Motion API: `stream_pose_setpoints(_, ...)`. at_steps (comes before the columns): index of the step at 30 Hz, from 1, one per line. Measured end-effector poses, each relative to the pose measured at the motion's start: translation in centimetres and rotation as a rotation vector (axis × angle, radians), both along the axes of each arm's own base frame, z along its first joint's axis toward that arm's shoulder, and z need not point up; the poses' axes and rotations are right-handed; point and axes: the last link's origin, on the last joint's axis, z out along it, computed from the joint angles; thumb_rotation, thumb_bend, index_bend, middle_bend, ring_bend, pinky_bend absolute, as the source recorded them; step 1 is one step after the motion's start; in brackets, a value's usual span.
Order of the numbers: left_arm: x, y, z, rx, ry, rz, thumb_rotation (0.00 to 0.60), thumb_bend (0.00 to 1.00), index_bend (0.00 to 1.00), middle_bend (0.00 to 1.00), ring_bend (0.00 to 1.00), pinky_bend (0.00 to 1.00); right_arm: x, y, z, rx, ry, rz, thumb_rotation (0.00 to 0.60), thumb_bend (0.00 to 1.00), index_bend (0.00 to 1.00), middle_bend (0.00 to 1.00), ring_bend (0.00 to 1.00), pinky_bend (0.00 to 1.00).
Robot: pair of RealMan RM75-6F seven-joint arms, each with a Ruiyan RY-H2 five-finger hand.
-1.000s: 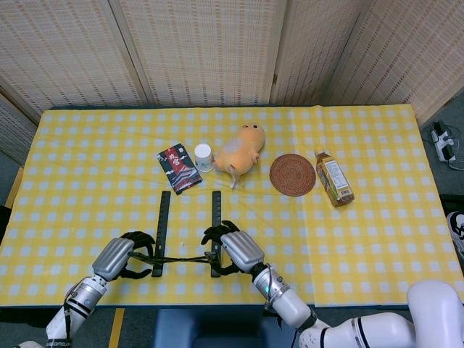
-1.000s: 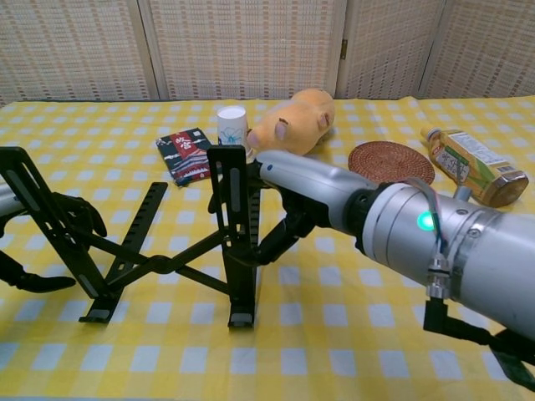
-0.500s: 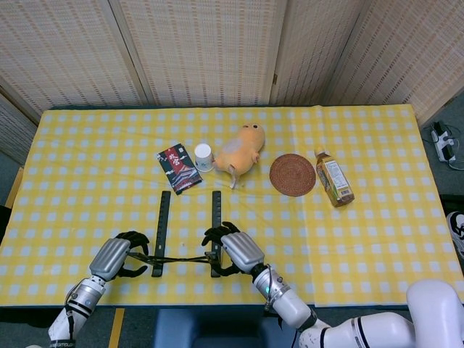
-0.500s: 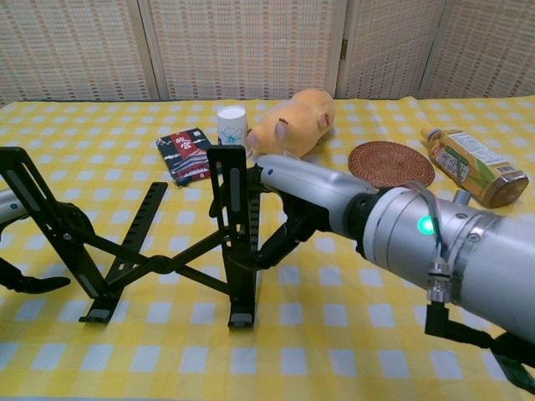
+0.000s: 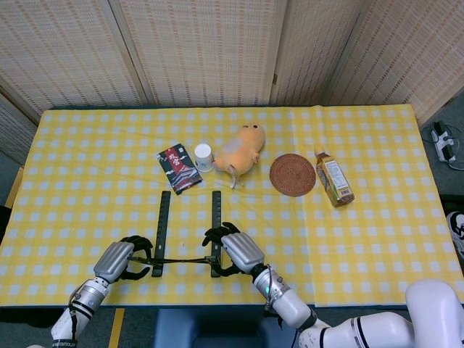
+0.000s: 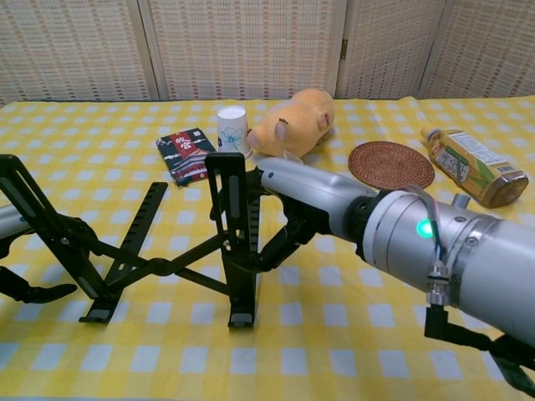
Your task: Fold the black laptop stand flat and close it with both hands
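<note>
Both hands, left hand (image 5: pixel 125 257) and right hand (image 5: pixel 230 249), grip the black, still-raised laptop stand (image 6: pixel 159 251)

Bright, even indoor light; soft shadows, sharp focus throughout.

Yellow-and-white checked tablecloth (image 5: pixel 377 232), black laptop stand (image 6: pixel 230 242), orange plush toy (image 5: pixel 243 148), brown coaster (image 5: pixel 293 175).
</note>
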Motion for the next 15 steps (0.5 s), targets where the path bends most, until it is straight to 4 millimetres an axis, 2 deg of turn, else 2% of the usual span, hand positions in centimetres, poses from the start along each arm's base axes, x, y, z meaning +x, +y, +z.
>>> stream_pose_setpoints(15, 0.10, 0.08, -0.40, -0.014, -0.020, 0.028, 0.600, 0.41, 0.57, 0.37, 0.25, 0.28, -0.14, 0.10, -0.01, 0.002, -0.001, -0.001, 0.600, 0.38, 0.33, 0.21, 0.14, 0.05)
